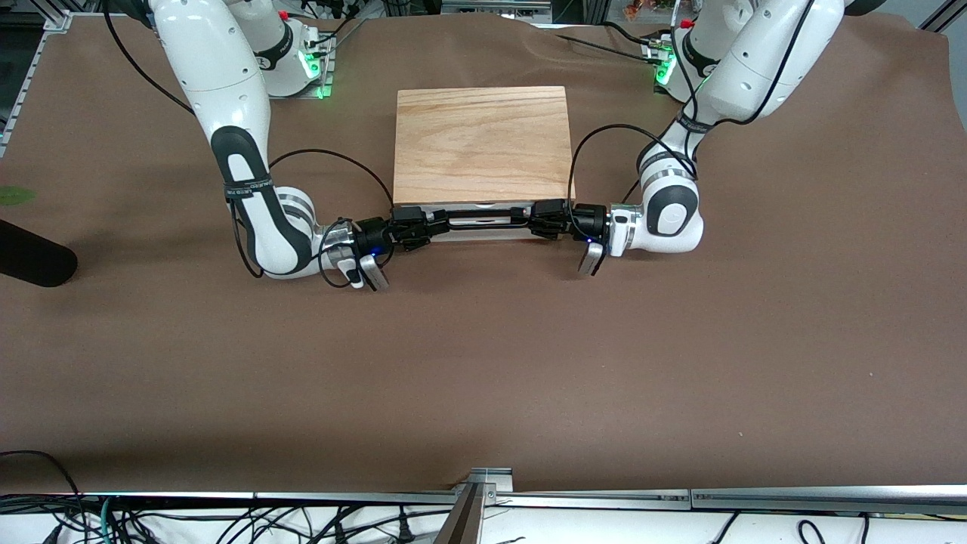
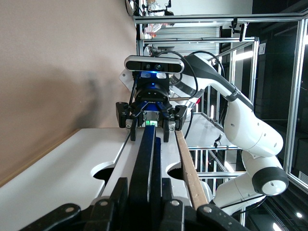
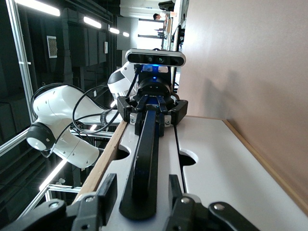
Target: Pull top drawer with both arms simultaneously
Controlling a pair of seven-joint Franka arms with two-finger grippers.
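Note:
The top drawer's white front (image 1: 483, 233) sits under the wooden cabinet top (image 1: 482, 143); its wood inside does not show. Its black bar handle (image 1: 483, 219) runs across the front. My left gripper (image 1: 538, 217) is at the handle's end toward the left arm. In the left wrist view the gripper (image 2: 144, 192) is shut on the handle (image 2: 147, 149), with both fingers pressed against it. My right gripper (image 1: 423, 225) is at the other end. In the right wrist view the gripper (image 3: 140, 192) is open and straddles the handle (image 3: 144, 154), with gaps on both sides.
A plain white front panel without a handle (image 2: 57, 168) lies below the top drawer and also shows in the right wrist view (image 3: 221, 168). A black cylinder (image 1: 30, 261) lies at the right arm's end of the table. A metal rail (image 1: 483, 495) edges the table nearest the front camera.

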